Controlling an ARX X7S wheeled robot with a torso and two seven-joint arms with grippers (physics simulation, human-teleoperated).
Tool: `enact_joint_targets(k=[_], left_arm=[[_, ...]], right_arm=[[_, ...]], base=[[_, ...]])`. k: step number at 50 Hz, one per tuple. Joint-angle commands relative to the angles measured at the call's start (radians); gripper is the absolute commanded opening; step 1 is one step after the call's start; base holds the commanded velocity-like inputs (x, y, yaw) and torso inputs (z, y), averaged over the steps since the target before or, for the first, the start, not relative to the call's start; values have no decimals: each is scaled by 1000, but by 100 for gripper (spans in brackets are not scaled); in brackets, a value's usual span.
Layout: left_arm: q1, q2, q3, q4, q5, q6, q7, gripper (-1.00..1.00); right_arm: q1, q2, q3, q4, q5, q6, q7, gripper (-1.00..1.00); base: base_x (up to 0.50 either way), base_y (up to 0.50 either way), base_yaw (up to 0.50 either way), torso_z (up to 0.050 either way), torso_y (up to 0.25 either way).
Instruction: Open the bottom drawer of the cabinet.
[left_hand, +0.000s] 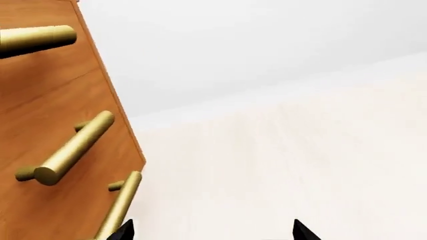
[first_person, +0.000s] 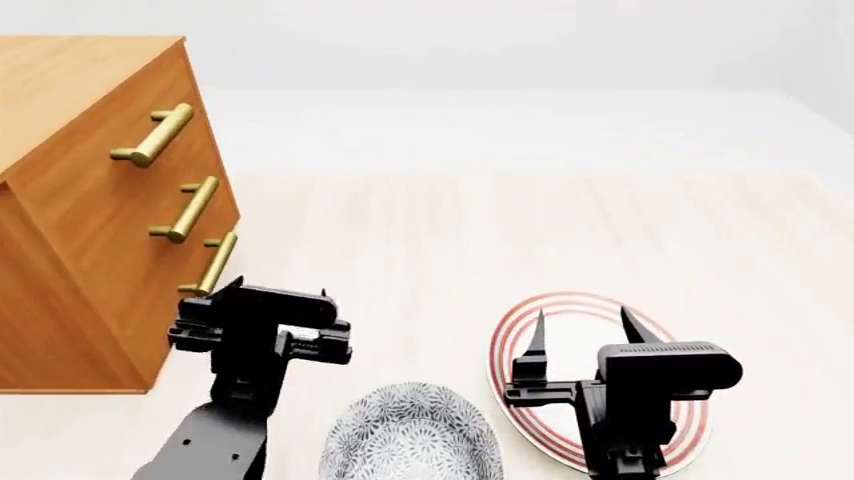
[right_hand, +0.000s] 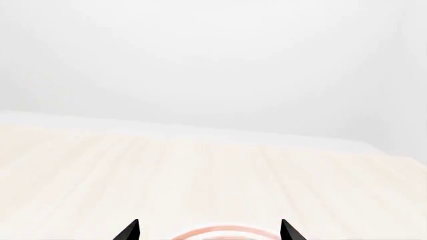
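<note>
The orange-brown cabinet (first_person: 80, 90) stands at the left with three gold bar handles down its front. Its bottom drawer (first_person: 167, 312) looks flush with the other two fronts. Its handle (first_person: 214, 263) is the lowest one. My left gripper (first_person: 280, 290) is open, just below and to the right of that handle, holding nothing. In the left wrist view the bottom handle (left_hand: 123, 202) lies beside one fingertip of the left gripper (left_hand: 212, 231), outside the gap. My right gripper (first_person: 583, 325) is open and empty, far from the cabinet.
A plate with red rings (first_person: 503, 345) lies on the pale floor under the right gripper; its rim (right_hand: 220, 231) shows between the fingers of that gripper (right_hand: 208, 233). A grey patterned bowl (first_person: 411, 435) sits between the two arms. A white wall runs behind.
</note>
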Motion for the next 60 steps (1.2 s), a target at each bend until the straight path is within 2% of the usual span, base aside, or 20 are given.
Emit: enact_joint_targets(k=[1,8,16,41,44,60], left_arm=[[-174,-36,132,-187,140,-98,-47,100],[-274,-31,231,-378,224,-82,-64,100],[-348,-11,282,-555,254,-65,-64,100],[-574,101,395,-1264,329,197,-177,100],[-652,151,411,-1511,328,311,-212,100],[-650,140,495,-1518,244,287,-231,100]], right_arm=[[2,5,-3,3,8,2,7,100],[4,7,-7,6,12,-2,11,100],[4,10,-6,10,18,-3,17,100],[5,21,-16,15,30,-10,30,100],[7,23,-17,12,32,-7,31,100],[11,27,-26,26,42,-14,35,100]], base=[[0,0,0,0,0],[0,0,0,0,0],[0,0,0,0,0],[0,0,0,0,0],[0,0,0,0,0],[0,0,0,0,0]])
